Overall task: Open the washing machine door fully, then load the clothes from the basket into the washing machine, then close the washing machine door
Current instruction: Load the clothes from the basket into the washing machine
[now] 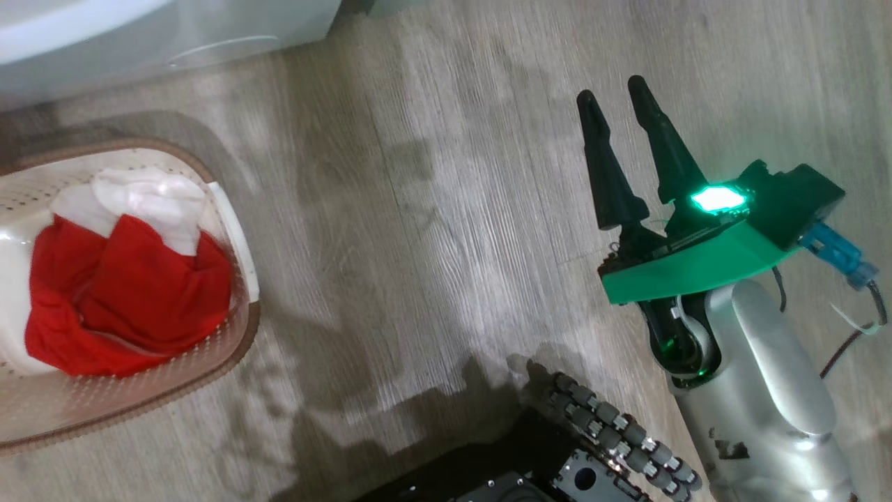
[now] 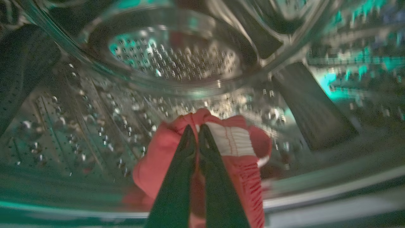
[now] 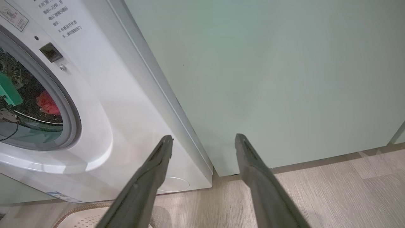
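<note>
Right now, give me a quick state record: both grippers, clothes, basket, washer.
left gripper: shut, inside the perforated steel drum, tips at a red garment with a white ribbed patch; pinch unclear
right gripper: open, empty, above the grey wood-look floor
basket: cream perforated plastic basket on the floor, red and white clothes bundled inside
washer: white front-loading washing machine, grey gasket opening uncovered, red garment inside
stage: loading, partly done
</note>
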Tool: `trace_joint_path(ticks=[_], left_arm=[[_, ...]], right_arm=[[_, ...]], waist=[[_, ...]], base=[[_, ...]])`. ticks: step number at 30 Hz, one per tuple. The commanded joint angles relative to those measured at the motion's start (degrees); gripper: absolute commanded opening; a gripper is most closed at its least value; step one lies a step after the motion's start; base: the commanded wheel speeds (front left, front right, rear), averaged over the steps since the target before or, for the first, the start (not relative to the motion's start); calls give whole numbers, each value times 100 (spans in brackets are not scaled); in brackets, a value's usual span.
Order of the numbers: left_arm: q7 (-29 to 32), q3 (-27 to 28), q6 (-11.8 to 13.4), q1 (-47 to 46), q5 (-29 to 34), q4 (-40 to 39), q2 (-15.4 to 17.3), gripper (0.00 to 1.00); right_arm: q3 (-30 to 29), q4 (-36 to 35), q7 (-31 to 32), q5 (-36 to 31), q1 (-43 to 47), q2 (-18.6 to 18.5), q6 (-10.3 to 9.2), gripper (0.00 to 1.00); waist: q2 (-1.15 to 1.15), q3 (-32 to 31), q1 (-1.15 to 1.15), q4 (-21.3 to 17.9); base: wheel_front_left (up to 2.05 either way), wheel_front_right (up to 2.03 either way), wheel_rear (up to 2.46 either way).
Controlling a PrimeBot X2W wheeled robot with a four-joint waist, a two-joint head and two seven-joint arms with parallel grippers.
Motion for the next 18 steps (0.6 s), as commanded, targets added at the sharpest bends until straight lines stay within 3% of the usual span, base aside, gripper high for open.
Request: trace_joint_path(ticks=[1,12,18], left_arm=[[-300,248,88,-239,20,-93,267,0],[-2173,686,2,-618,-209,403,184,0],[-2549,870,-179,-620,-429,821,117,0]], right_arm=[[96,-216,-37,66,-6,7,0,100],[166,-445,-37,129,10,7,0,100],[172,-524,-37,127,4,7,0,100]], waist=[[0,123,0,-72],[0,539,0,-253],[0,692,0,-279]], base=[[0,0,0],[0,0,0],[0,0,0]])
